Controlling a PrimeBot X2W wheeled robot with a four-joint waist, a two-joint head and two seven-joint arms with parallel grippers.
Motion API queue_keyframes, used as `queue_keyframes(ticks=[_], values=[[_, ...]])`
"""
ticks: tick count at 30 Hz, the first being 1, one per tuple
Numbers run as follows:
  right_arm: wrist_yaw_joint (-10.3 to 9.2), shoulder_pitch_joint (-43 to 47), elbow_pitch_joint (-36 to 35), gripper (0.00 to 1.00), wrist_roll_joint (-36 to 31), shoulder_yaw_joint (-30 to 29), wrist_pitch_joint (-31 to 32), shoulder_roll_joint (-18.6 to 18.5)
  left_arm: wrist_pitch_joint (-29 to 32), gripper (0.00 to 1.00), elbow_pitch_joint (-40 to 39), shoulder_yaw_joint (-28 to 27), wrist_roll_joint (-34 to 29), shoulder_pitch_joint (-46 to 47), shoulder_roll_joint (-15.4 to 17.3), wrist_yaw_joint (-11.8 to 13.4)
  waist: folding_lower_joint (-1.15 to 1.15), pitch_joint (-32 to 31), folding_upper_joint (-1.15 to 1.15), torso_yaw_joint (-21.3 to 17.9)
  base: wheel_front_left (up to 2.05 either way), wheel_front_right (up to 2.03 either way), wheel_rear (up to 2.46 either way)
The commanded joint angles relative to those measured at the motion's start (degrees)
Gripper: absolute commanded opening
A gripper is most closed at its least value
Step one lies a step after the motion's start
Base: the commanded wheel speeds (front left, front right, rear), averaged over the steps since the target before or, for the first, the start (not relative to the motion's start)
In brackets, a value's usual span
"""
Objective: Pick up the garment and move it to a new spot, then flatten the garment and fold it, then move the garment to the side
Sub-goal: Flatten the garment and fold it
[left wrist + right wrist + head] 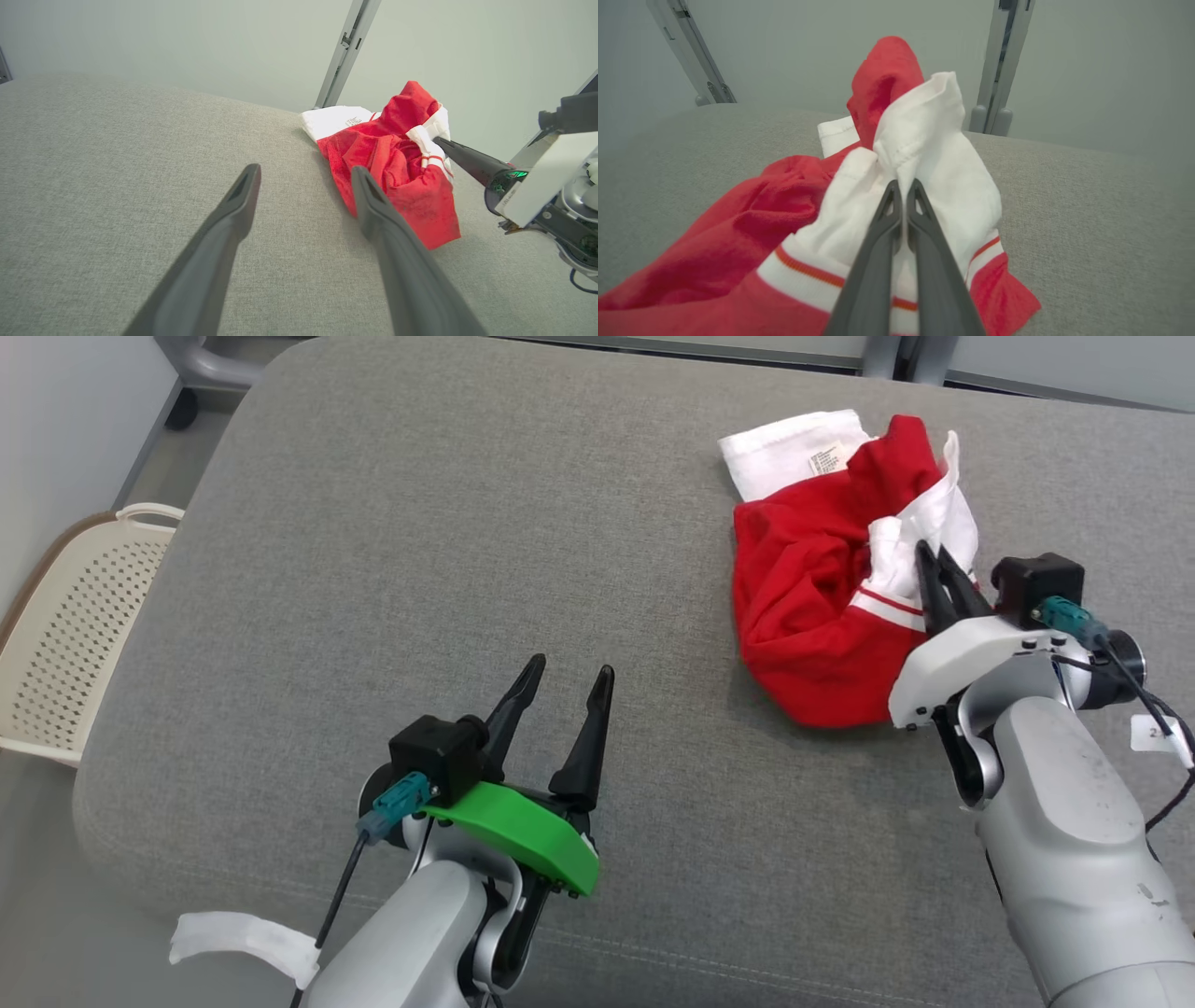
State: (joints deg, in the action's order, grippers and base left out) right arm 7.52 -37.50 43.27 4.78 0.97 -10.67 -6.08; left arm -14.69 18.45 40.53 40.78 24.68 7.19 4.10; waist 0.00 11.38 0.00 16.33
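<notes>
Garment [812, 607] pinched at its white trim, ready for the first lift

The garment lies crumpled in a red and white heap on the far right of the grey cushion [420, 523], with one white panel and its label spread flat at the back. The right tool [934, 551] has its two fingers pressed together on a fold of the white trim at the top of the heap. The cloth puckers into a small peak at the tips, which suggests a real pinch and not a mere touch. That high, loose fold seems a sensible hold, since lifting from it should let the rest hang free and partly unbunch.

The left tool [571, 665] hovers over bare cushion well apart from the heap, fingers spread wide and holding nothing. It is probably waiting to take a second edge once the cloth is moved. The broad open area to the left looks like the likely new spot. A thin pinch may slip under the cloth's weight.
</notes>
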Motion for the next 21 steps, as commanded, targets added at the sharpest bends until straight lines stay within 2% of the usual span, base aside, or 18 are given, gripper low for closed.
queue_keyframes(ticks=[1, 10, 16, 18, 19, 21], values=[[-0.06, 1.7, -1.9, 0.0, 0.8, -0.8, -0.5, -0.4, 0.0, 1.0, -0.3, -0.1, 0.4, -1.0, 0.5, 0.5, 0.0, -0.4, 0.0, -0.8, 0.0, 0.0, 0.0], [-0.06, 13.5, -14.1, 0.0, 3.1, -7.3, -0.2, -0.2, 0.4, 1.0, -1.0, 0.2, 0.6, -2.0, 1.0, 0.9, 0.0, -1.4, 0.0, -4.2, 0.0, 0.0, 0.0], [-0.04, 21.1, -17.4, 0.0, 3.1, -11.3, -0.5, 1.5, 0.6, 1.0, -1.7, 0.2, 0.4, -2.1, 1.8, 1.2, 0.0, -1.3, 0.0, -6.8, 0.0, 0.0, 0.0], [-0.04, 22.7, -17.4, 0.11, 3.7, -11.8, -0.5, 2.0, 0.7, 1.0, -1.9, 0.3, 0.4, -2.1, 1.9, 1.3, 0.0, -1.2, 0.0, -7.6, 0.0, 0.0, 0.0], [-0.04, 23.5, -17.2, 0.33, 3.8, -11.6, -0.3, 2.2, 0.7, 1.0, -2.0, 0.4, 0.4, -2.1, 2.0, 1.3, 0.0, -1.1, 0.0, -8.0, 0.0, 0.0, 0.0], [-0.04, 24.5, -16.8, 0.49, 4.0, -11.8, 0.1, 2.5, 0.9, 1.0, -2.2, 0.6, 0.2, -1.8, 1.9, 1.3, 0.0, -0.9, 0.0, -8.8, 0.0, 0.0, 0.0]])
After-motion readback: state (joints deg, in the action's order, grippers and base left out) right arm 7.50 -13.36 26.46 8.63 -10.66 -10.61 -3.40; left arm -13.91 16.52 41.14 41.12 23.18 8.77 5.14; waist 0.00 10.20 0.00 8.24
